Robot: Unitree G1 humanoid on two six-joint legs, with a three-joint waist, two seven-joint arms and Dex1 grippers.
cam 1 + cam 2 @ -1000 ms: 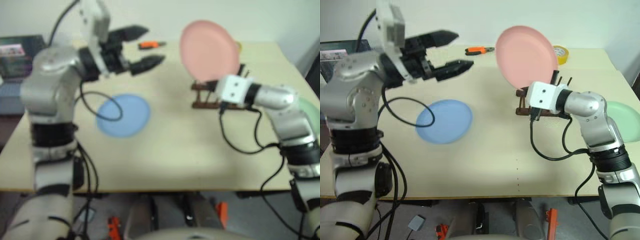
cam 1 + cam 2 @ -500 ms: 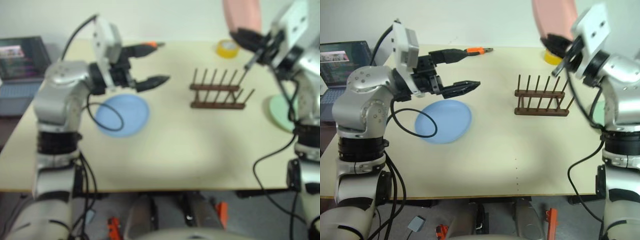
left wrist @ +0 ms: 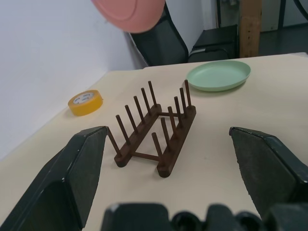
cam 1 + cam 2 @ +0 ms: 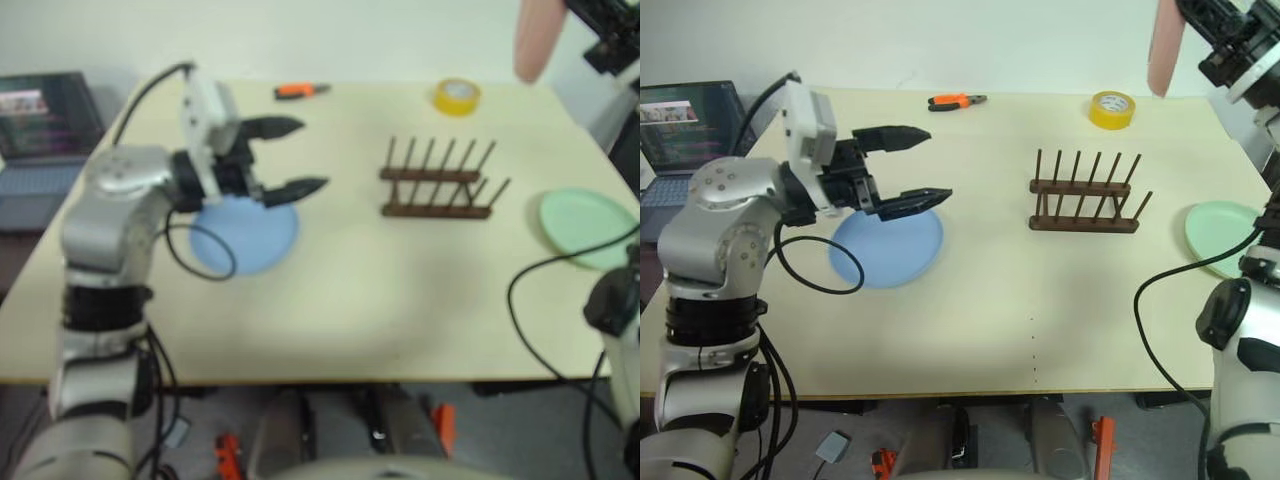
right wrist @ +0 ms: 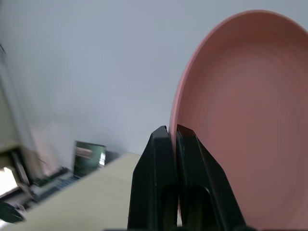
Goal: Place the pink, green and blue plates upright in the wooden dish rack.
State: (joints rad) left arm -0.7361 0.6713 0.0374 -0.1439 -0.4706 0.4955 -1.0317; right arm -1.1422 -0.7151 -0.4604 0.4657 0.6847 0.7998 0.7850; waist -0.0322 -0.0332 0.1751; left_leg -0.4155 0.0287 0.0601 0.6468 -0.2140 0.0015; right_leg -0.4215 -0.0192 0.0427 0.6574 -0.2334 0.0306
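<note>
Right eye view: right gripper [image 4: 1188, 12] at one o'clock, jaws clamped on the pink plate [image 4: 1163, 45], held edge-on above the tabletop [image 4: 1040, 300]. Left gripper [image 4: 920, 165], jaws wide and empty, hovers over the blue plate [image 4: 890, 255] at nine o'clock. Wooden dish rack [image 4: 1087, 195] stands bare at centre; green plate [image 4: 1225, 230] lies flat at three o'clock.

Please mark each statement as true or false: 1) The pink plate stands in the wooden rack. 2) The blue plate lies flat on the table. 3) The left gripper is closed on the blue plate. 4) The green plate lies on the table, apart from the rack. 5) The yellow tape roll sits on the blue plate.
1) False. The right gripper is shut on the pink plate's rim and holds it high in the air; the wooden rack has no plate in it.
2) True. The blue plate lies flat on the table.
3) False. The left gripper is open and holds nothing.
4) True. The green plate lies flat, clear of the rack.
5) False. The yellow tape roll sits on the table beyond the rack.
</note>
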